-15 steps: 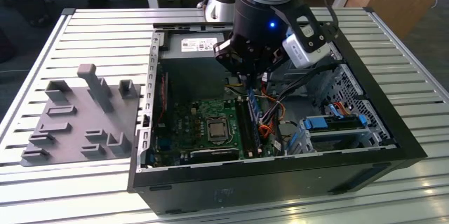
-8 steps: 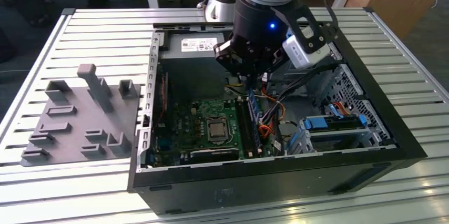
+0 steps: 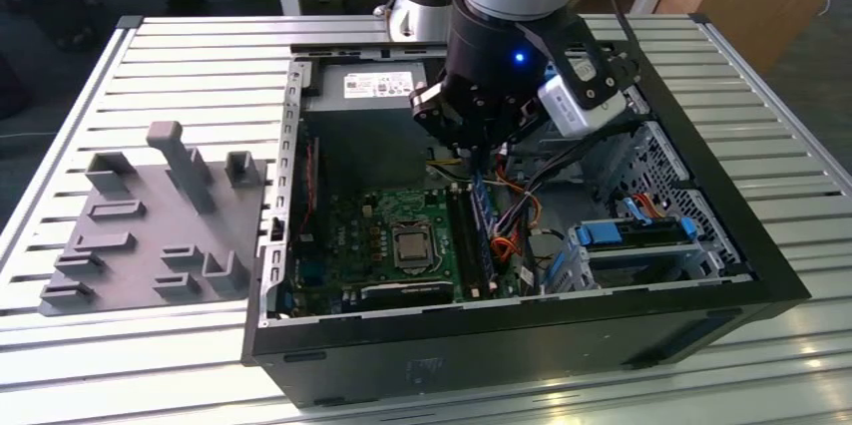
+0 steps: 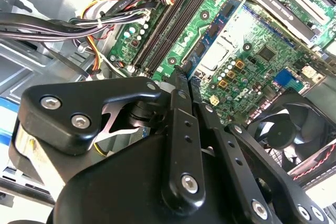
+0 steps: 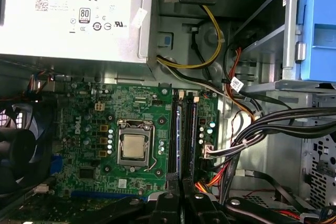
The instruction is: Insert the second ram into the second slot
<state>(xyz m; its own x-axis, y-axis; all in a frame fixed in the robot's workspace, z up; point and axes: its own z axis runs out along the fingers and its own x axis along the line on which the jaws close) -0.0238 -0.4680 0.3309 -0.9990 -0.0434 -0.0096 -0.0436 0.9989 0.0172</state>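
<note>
- Gripper (image 4: 185, 74): black fingers (image 4: 181, 129) drawn together until a thin slit is left at the tips. Whether anything is pinched in that slit cannot be told.
- In the exterior view the gripper (image 3: 473, 146) hangs low inside the computer case (image 3: 533, 345), directly over the motherboard (image 5: 89, 108).
- Second ram (image 5: 180, 129): a thin blue strip seen edge-on, standing along the memory slots (image 5: 190, 129), straight ahead of the slit between the jaws and in line with it. Whether it is fully seated cannot be told, nor whether the fingertips touch it.
- Processor socket (image 5: 135, 147): on the board beside the slots, a little off the jaw line.
- Cable bundle (image 5: 273, 124): black, orange and yellow leads on the other side of the slots from the socket, near the jaws.
- Fan (image 4: 286, 129): black, past the socket, well apart from the jaws.
- Power supply (image 5: 68, 19): pale box beyond the far edge of the board.
- Blue drive bracket (image 5: 320, 24): beyond the cables, well clear of the jaws.
- Grey fixture tray (image 3: 134, 245): outside the case on the slatted table (image 3: 200, 56), far from the jaws, on the exterior view's left.
</note>
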